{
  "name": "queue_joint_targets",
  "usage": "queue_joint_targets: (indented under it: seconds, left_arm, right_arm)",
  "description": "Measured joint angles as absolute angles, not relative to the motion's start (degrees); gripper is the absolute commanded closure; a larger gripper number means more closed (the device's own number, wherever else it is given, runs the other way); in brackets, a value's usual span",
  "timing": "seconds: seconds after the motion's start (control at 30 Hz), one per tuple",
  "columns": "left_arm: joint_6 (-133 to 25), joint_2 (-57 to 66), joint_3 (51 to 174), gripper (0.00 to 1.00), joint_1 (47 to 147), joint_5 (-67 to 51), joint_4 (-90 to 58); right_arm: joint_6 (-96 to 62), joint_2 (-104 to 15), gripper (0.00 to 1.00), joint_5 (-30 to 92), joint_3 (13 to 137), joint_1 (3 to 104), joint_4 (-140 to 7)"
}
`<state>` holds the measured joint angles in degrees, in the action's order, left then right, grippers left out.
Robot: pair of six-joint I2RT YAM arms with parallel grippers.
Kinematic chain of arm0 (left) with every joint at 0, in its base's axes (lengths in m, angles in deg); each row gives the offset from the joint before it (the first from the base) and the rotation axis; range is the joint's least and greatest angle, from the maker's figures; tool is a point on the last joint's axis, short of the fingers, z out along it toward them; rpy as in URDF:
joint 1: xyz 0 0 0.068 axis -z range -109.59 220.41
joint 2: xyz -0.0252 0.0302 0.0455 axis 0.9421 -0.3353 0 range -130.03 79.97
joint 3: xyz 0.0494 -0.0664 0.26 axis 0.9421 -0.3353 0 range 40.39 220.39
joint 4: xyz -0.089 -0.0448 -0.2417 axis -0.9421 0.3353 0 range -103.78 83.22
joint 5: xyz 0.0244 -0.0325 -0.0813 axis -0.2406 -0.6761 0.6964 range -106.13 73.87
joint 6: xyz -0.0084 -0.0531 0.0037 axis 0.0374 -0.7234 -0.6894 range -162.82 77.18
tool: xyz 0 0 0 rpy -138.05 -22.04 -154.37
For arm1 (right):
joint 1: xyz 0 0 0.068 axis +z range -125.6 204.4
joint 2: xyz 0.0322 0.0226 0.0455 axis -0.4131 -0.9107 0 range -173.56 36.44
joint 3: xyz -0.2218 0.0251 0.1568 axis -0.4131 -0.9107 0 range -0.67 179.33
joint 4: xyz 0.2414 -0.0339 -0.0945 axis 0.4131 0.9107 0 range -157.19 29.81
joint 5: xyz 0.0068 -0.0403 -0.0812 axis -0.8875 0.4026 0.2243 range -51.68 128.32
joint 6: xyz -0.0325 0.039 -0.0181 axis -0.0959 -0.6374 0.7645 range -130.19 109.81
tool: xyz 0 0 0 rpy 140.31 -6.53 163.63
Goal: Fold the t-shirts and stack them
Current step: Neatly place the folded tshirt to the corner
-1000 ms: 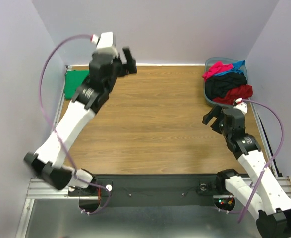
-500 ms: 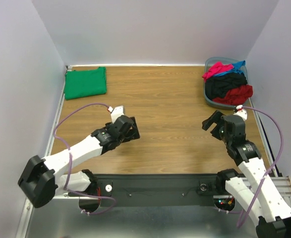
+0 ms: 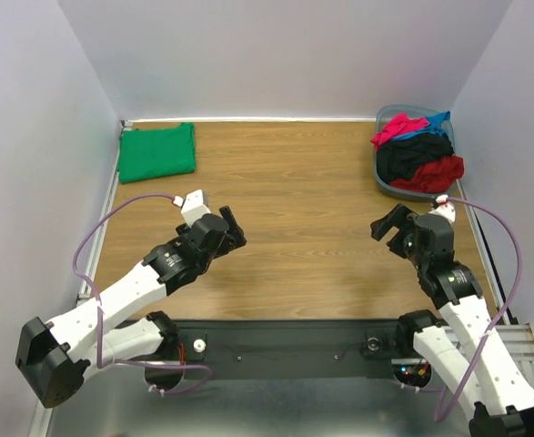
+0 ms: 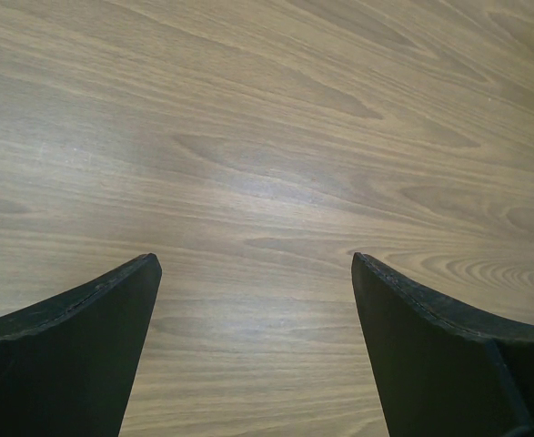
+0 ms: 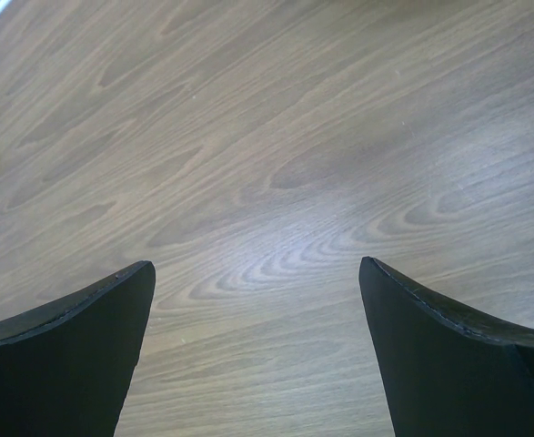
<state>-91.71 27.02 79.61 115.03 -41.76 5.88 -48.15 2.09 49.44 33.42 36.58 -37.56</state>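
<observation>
Green shirt: we see the bright green cloth t-shirt [image 3: 157, 152] folded into a flat rectangle in the upper left of the top view, at the far left corner of the table.
Other shirts: we find a pink-red cloth t-shirt [image 3: 396, 128], a blue cloth t-shirt [image 3: 436, 121], a black cloth t-shirt [image 3: 414, 153] and a red cloth t-shirt [image 3: 436, 171] heaped unfolded in the upper right of the frame.
Container: the heap fills a grey-blue plastic bin [image 3: 384, 182] set against the right wall.
Left end effector: the left end effector [image 3: 229, 229] [image 4: 253, 264] sits left of centre, well apart from the green shirt; its black fingers [image 4: 66, 346] are spread wide, with only wood grain between them.
Right end effector: the right end effector [image 3: 387, 223] [image 5: 256, 266] is right of centre, near the bin's lower edge; its fingers [image 5: 62, 355] are likewise parted over bare wood.
Table: we see a brown wood-grain table [image 3: 303, 200] under both arms.
</observation>
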Motion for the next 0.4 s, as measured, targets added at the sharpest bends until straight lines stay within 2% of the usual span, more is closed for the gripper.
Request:
queue_joint_targets:
  seconds: [0.4]
  left_arm:
    - [-93.1, 30.3, 79.6, 0.01, 115.0, -43.9, 8.9]
  right_arm:
    - [-48.4, 3.5, 0.0, 48.2, 33.3, 36.6, -37.6]
